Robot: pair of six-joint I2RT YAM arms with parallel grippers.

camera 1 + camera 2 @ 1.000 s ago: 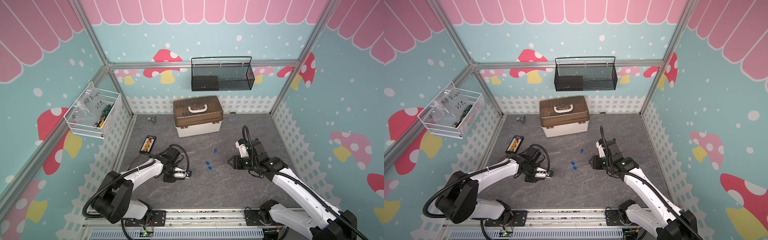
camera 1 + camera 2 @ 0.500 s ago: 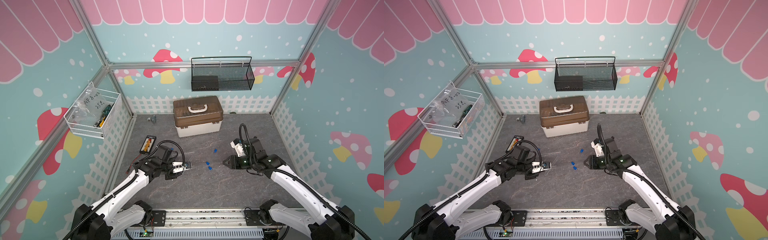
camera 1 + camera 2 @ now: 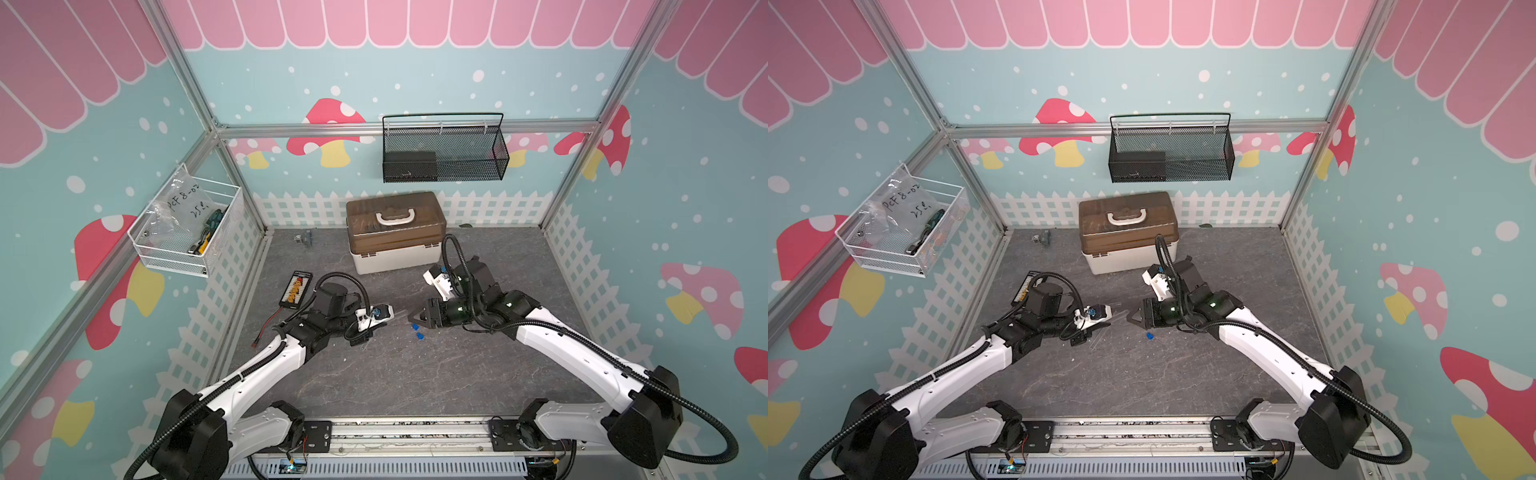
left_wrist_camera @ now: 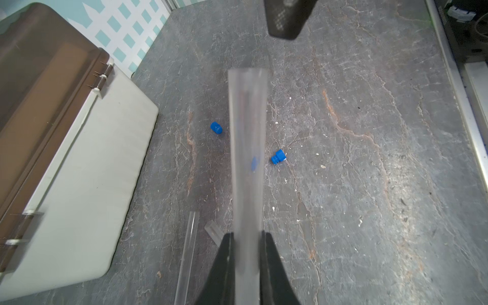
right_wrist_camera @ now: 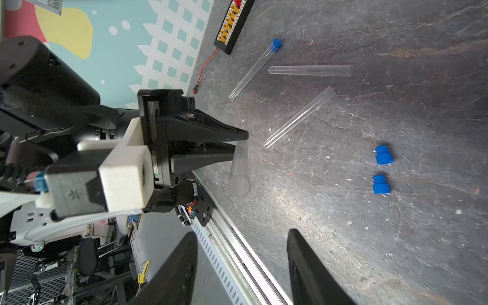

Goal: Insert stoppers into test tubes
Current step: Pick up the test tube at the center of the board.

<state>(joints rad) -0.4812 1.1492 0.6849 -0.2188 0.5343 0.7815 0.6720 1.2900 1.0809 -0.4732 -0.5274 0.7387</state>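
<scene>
Clear and smooth, the held test tube (image 4: 247,132) is sitting clamped in the left gripper (image 4: 247,235), its open mouth pointing towards the right gripper (image 5: 241,232), which is standing open and empty. Under insertion force the tube is likely to be slipping or tilting in that grip. The blue stoppers (image 5: 383,155) are lying loose on the dark grey stone-patterned mat (image 5: 396,250) and may roll when pinched. Pastel mushroom-print walls (image 3: 415,62) are enclosing the cell, and a brown-lidded toolbox (image 3: 395,232) is standing at the back.
</scene>
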